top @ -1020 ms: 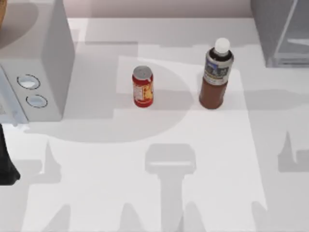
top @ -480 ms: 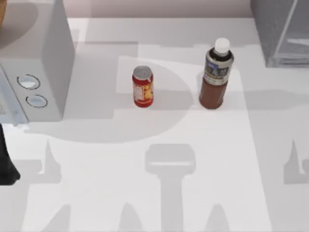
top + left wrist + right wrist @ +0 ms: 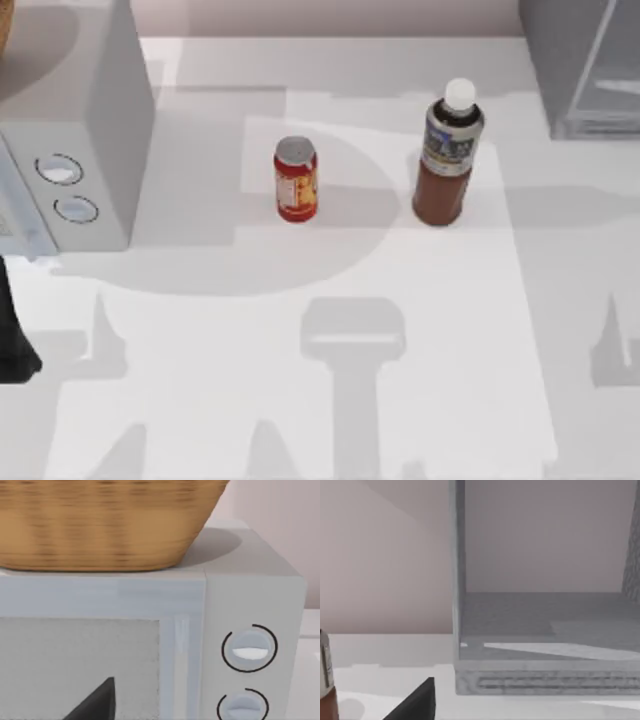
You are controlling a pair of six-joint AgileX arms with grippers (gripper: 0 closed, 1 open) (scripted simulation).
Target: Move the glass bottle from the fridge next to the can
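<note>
White tabletop (image 3: 330, 400) against a pale back wall, crossed by grey shadows. Working across the top view from its left side.

Far left: white box with two round dials (image 3: 70, 150), a woven basket (image 3: 100, 525) sitting on top of it per the left wrist view. A dark part of the left arm (image 3: 12, 340) shows at the table's left edge; this arm looks parked. Only a dark wedge appears in its wrist view, so I cannot tell how the left gripper's fingers stand.

Centre: the can (image 3: 296, 179), upright on the table.

Right of it: the glass bottle (image 3: 447, 155), upright, standing on the table near the can but with a clear gap between them. It is outside the fridge.

Far right, at the back: the fridge (image 3: 585, 65), interior bare in the right wrist view (image 3: 545, 625). That view catches a sliver of the bottle (image 3: 326, 680) at its edge, so the right gripper probably sits low between bottle and fridge, facing the fridge. Finger state cannot be told.

Handling judgement: glass, rigid, smooth, likely slippery and breakable if tipped; tall with a narrow base, so top-heavy. Best held around the brown lower body or the label band, not the small cap.
</note>
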